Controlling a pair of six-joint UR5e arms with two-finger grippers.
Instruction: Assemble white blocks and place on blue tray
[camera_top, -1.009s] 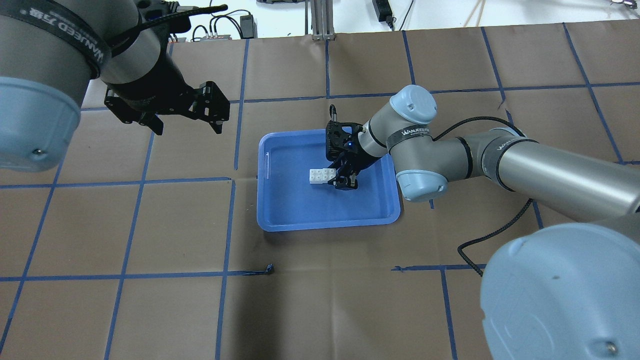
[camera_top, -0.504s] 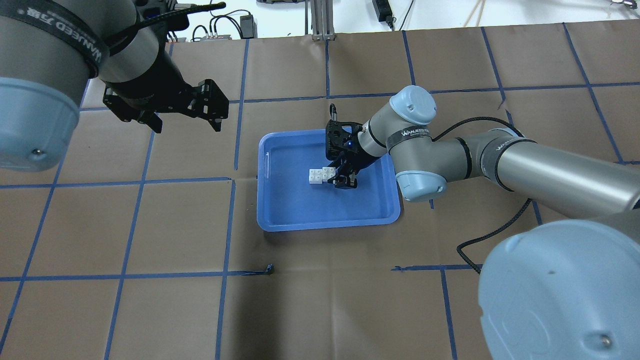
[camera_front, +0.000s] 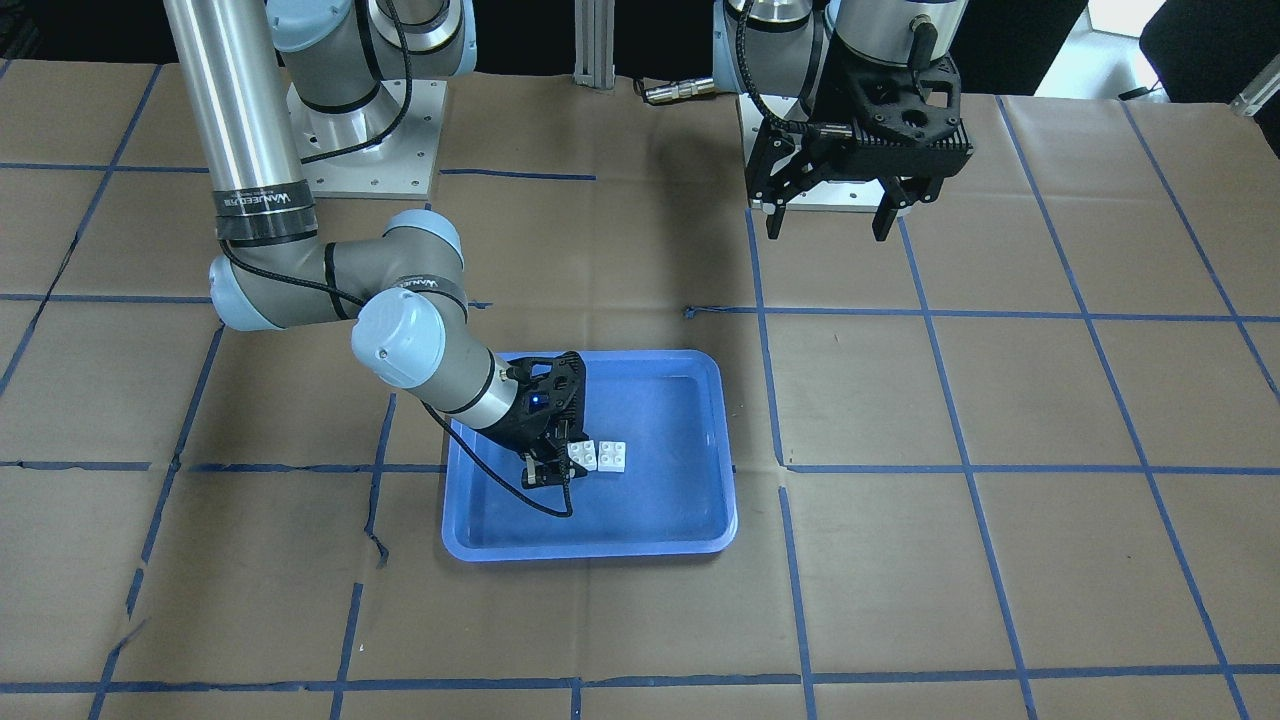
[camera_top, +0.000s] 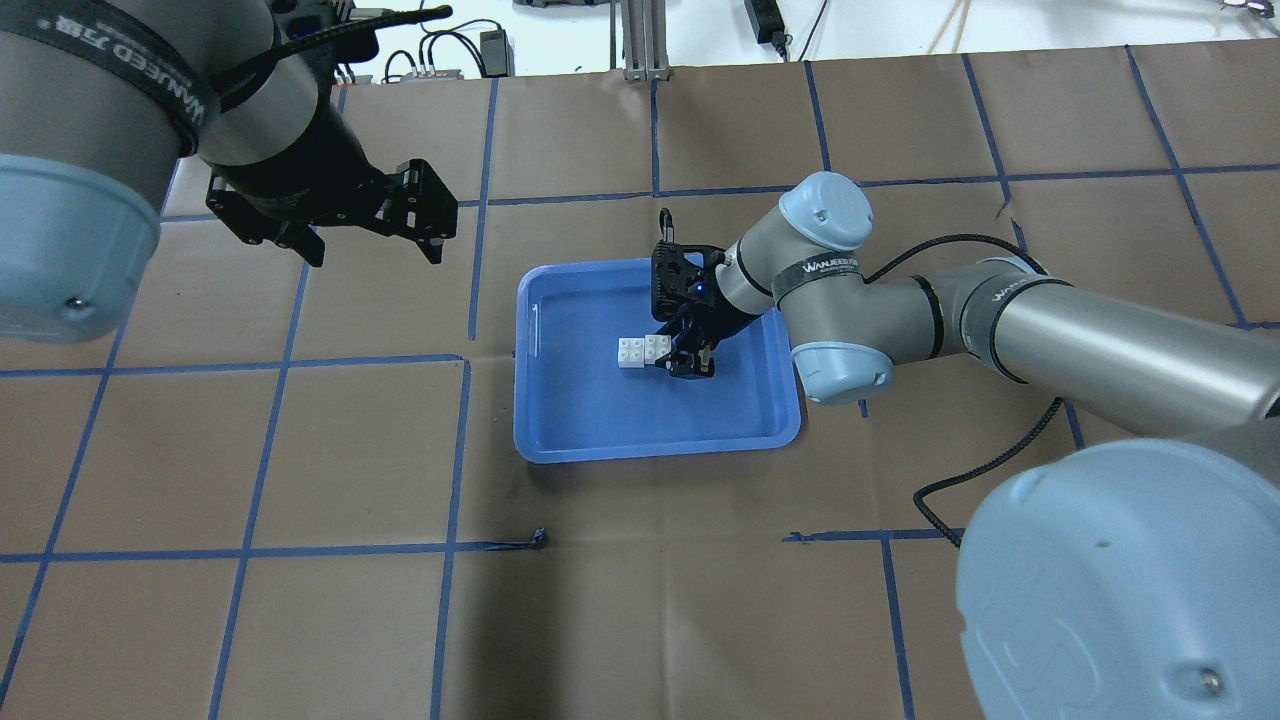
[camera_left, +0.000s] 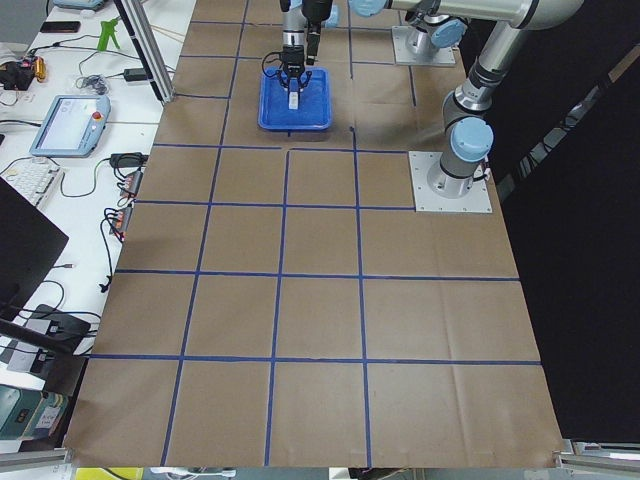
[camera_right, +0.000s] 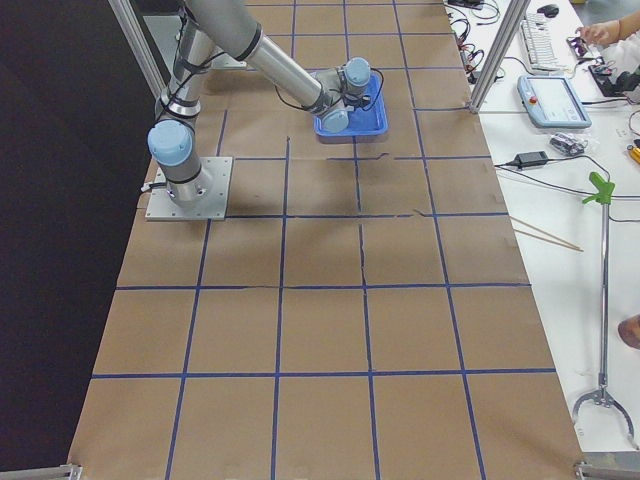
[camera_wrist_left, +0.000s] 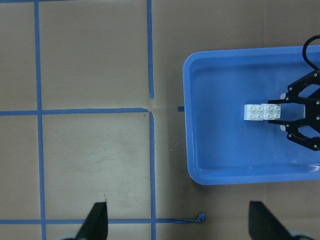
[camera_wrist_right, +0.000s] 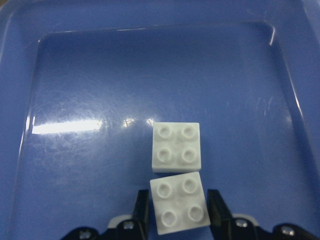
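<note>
Blue plastic with a low raised rim and rounded corners, the blue tray (camera_top: 600, 420) lies flat near the middle of the bench (camera_top: 300, 450), which is covered in brown paper marked off in squares by blue tape. The white blocks (camera_wrist_right: 177, 172) are inside the tray, toward its centre, side by side with their edges touching and their four studs facing up. The one nearer the wrist camera is turned slightly askew to its neighbour. The right end effector (camera_top: 672, 352) reaches down into the tray from the robot's right. In the right wrist view its two black fingers (camera_wrist_right: 142, 212) stand against opposite flanks of the nearer block, gripping it, while the farther block lies just beyond the fingertips. Whether the gripped block is lifted off the tray floor cannot be told. The left end effector (camera_front: 829, 230) hangs above bare paper well apart from the tray, toward the robot's left, with its fingers spread wide and nothing between them. Its wrist camera looks straight down mostly on the paper beside the tray, with part of the tray at the right of its view.
</note>
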